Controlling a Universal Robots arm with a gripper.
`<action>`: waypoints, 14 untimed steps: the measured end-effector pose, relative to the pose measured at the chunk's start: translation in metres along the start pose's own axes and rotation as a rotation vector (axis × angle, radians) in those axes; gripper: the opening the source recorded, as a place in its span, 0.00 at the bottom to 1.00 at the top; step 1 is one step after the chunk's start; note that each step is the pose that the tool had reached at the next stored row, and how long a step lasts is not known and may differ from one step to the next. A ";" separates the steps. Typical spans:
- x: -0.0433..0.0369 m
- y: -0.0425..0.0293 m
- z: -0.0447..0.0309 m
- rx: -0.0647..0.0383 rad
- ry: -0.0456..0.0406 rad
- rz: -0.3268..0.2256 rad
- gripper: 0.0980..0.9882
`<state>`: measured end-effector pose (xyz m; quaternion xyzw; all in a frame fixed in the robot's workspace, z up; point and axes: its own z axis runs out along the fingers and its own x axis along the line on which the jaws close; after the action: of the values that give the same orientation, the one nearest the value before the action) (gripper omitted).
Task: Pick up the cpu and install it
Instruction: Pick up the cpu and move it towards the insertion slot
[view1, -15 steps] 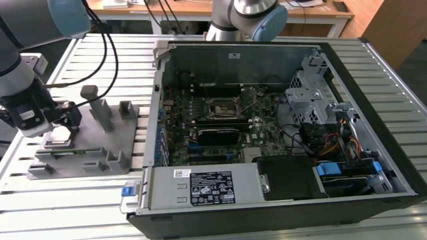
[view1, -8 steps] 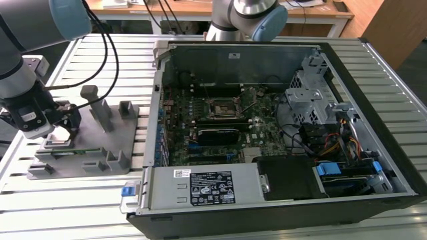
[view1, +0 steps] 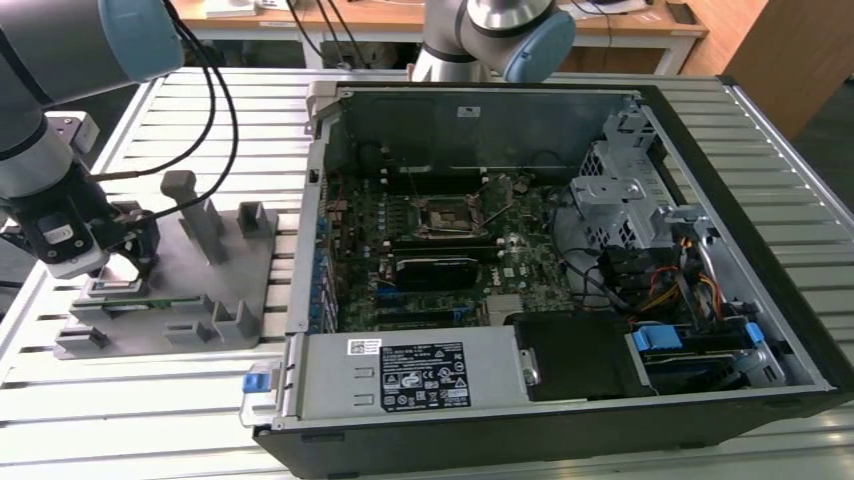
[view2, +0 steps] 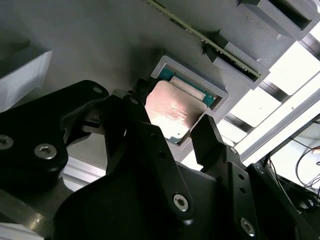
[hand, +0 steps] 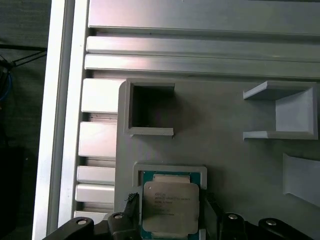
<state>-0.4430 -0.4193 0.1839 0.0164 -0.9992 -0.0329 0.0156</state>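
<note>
Table: pale metal, slatted, grooves running side to side, fills near part of exterior view. Beyond far edge, wooden desk with white frame and leg. Wooden panel at far corner on exterior view's right. In first wrist view, dark floor past table edge, cables lying there. Light even and bright; strong glare on table in second wrist view.

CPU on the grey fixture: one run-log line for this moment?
phase: pickup | silver square cpu: seated in grey plastic fixture pocket, not lifted | gripper: fingers open, straddling cpu
</note>
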 end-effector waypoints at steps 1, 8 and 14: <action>0.0000 0.0000 0.0000 0.000 0.0001 0.000 0.59; 0.0014 0.0001 0.0000 0.000 0.0007 -0.011 0.59; 0.0015 0.0001 -0.0011 0.000 0.0007 -0.012 0.49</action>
<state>-0.4444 -0.4192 0.1851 0.0226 -0.9991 -0.0329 0.0157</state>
